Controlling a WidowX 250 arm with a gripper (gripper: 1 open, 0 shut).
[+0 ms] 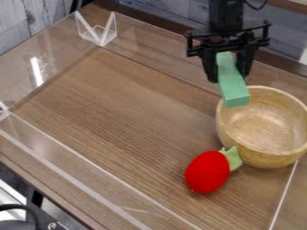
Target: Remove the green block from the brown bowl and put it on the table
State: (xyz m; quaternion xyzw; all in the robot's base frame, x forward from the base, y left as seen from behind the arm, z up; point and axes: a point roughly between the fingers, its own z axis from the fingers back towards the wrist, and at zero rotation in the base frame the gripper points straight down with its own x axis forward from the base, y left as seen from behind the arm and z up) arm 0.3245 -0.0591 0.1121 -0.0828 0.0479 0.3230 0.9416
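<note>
Black two-finger gripper (pixel 232 65) points almost straight down, fingers clamped on the upper end of the small flat mint-green rectangular block (pixel 232 86). Block hangs tilted in the air, lower end just over the back-left rim of the round tan wooden-looking bowl (pixel 264 126); can't tell if it touches the rim. Bowl interior looks empty.

Handling guess: block looks rigid, light, smooth-faced. Flat sides suit a parallel pinch, but gripping one end lets it swing or slip. A mid-length grip across the narrow faces would be steadier. No fragility concern; a short drop should be harmless.

Count: one green block, one bowl, one red plush strawberry with green leafy top (pixel 210 171) lying just in front of the bowl, one gripper. Brown wood-grain table (pixel 108 117) with low clear acrylic walls has open space left of the bowl for placement.
</note>
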